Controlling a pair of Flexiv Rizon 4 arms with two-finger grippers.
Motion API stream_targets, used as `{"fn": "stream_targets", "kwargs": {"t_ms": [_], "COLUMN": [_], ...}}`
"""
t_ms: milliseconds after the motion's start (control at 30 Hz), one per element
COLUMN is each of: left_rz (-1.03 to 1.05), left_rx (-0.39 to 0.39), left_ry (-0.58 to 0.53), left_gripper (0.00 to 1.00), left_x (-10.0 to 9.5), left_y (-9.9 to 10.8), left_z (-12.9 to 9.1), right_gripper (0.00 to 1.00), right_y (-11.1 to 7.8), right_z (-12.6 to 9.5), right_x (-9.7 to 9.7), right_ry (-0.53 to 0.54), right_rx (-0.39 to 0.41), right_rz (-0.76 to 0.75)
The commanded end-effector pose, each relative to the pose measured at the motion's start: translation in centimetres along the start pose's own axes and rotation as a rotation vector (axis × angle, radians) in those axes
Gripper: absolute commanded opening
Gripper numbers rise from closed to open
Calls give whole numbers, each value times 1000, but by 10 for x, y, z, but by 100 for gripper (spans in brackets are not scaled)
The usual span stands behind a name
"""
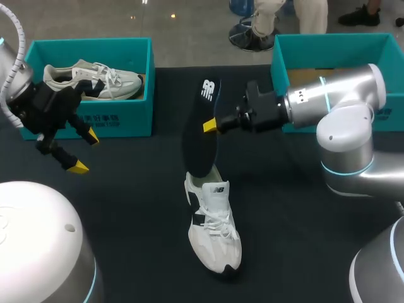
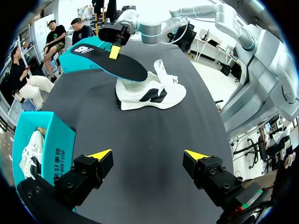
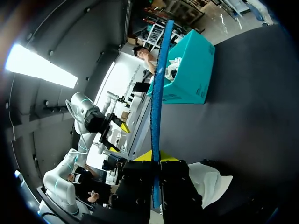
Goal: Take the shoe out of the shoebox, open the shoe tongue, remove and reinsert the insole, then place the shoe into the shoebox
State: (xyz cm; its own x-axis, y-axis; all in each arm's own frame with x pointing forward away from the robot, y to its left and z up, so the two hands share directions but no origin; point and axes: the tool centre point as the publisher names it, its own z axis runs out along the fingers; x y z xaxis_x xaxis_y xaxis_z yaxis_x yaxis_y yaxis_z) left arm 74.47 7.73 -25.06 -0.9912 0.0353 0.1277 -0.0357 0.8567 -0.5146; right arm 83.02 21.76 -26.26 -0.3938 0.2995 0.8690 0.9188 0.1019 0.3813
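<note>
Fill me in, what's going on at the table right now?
The right gripper is shut on the dark insole, holding it raised with its lower end at the heel opening of the white shoe, which lies on the black table. The left gripper is open and empty, beside the left shoebox, which holds a second shoe.
</note>
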Motion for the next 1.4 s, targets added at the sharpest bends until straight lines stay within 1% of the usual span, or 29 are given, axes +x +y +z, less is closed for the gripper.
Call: {"fn": "stream_targets", "kwargs": {"t_ms": [33,100,267,667,833,1033,1400], "left_rz": [0,0,0,0,0,0,0], "left_rx": [-1,-1,-1,-1,-1,-1,-1], "left_ry": [-1,-1,-1,-1,-1,-1,-1], "left_gripper": [100,100,100,100,100,100,100], "left_x": [1,1,1,1,1,1,1], "left_y": [0,0,0,0,0,0,0], "left_z": [-1,-1,-1,-1,-1,-1,-1], "right_gripper": [0,0,0,0,0,0,0], "right_y": [4,5,2,-21,-25,-26,-18], "right_z": [8,9,8,12,13,10,0], "right_x": [-3,-3,-5,-18,-19,-20,-20], "right_ry": [20,15,19,13,13,10,-15], "right_rx": [3,14,8,3,1,-7,0], "right_rz": [-20,-32,-39,-24,-17,-18,-47]}}
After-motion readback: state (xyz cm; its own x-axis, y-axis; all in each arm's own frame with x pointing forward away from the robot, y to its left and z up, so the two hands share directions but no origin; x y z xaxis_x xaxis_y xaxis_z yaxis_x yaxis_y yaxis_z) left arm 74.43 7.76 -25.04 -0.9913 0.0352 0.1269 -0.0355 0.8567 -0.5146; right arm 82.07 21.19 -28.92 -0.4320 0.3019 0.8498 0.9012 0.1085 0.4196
